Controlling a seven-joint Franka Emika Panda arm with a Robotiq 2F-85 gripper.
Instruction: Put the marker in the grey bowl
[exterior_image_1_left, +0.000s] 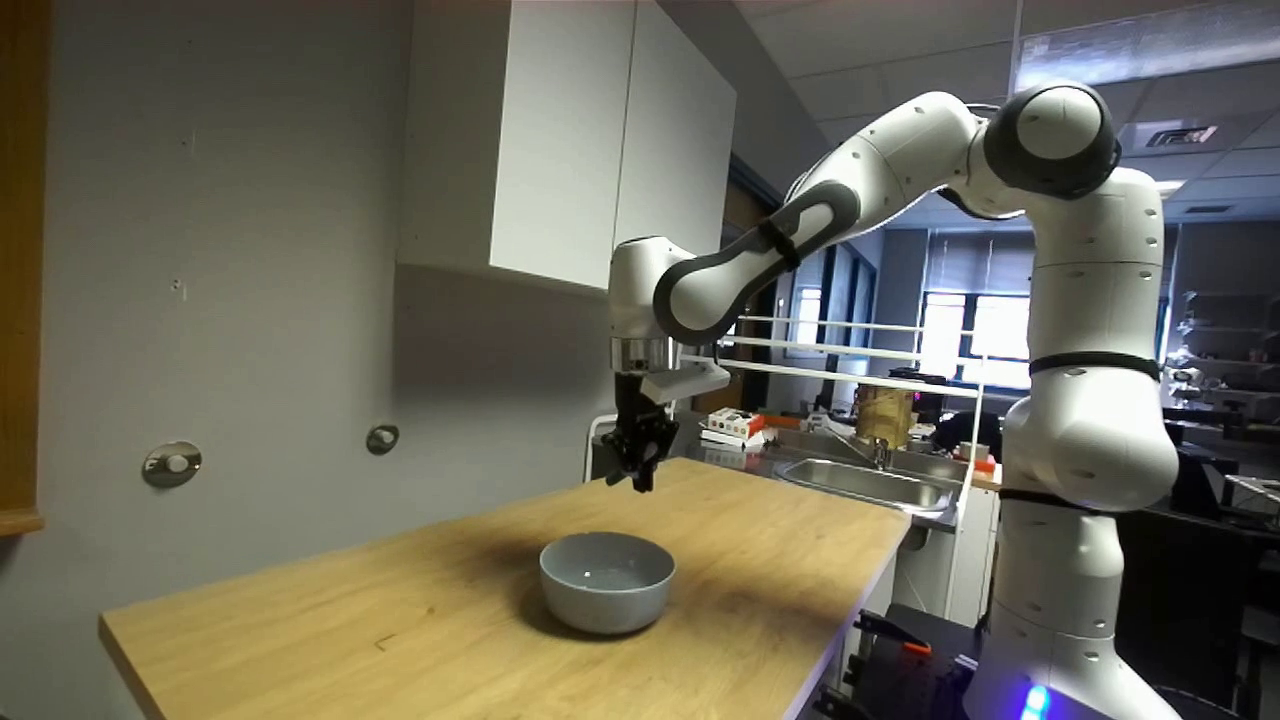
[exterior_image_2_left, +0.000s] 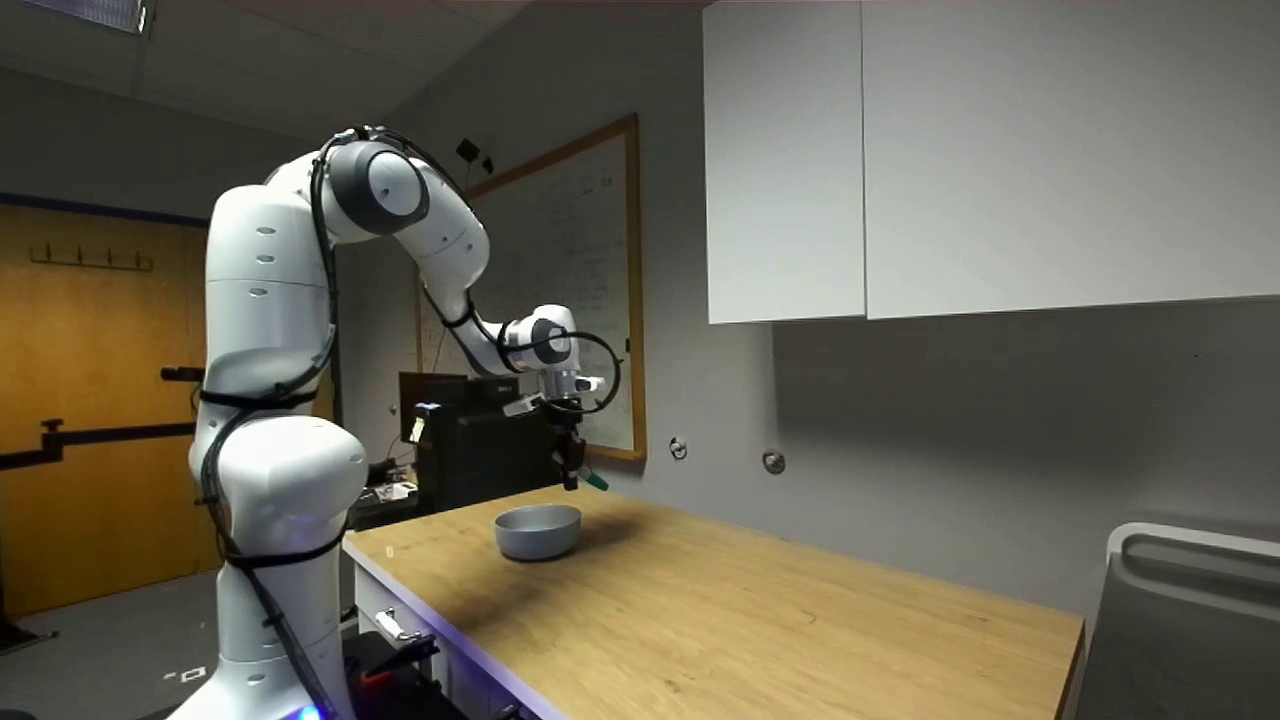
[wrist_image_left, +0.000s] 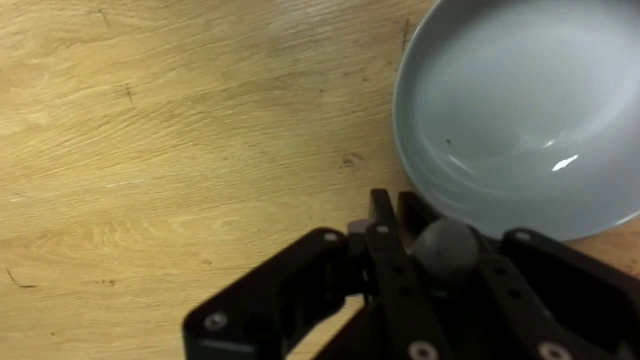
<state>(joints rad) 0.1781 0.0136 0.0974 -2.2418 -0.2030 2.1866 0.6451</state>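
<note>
Gripper (wrist_image_left: 393, 195) clenched on the marker (exterior_image_2_left: 595, 481); wrist view has its dark fingers (wrist_image_left: 381, 207) close together and a rounded greyish end, blurred, between them. In an exterior view the marker's green end juts out beside the fingertips, toward 4 o'clock. Marker is thus in the air over the wooden table (exterior_image_1_left: 380, 650), outside the grey bowl (exterior_image_1_left: 607, 605). Bowl upright on the table, glossy inside, one small dark speck on its inner surface. Wrist view: bowl takes up the frame's 2 o'clock, cut by the top and right edges; fingertips line up with its rim near 8 o'clock. In both exterior views the gripper hangs higher than the rim, apart from the bowl, roughly toward its 1 o'clock. White arm (exterior_image_1_left: 1093, 420) stands at the frame's 3 o'clock in an exterior view, blue light (exterior_image_1_left: 1036, 698) glowing at its base. Around, same angle: wall cabinet (exterior_image_1_left: 565, 140) at the bowl's 12 o'clock, metal sink (exterior_image_1_left: 870, 485) at 2, round wall fitting (exterior_image_1_left: 382, 439) at 10. In an exterior view, framed whiteboard (exterior_image_2_left: 565, 270) at the bowl's 12.
</note>
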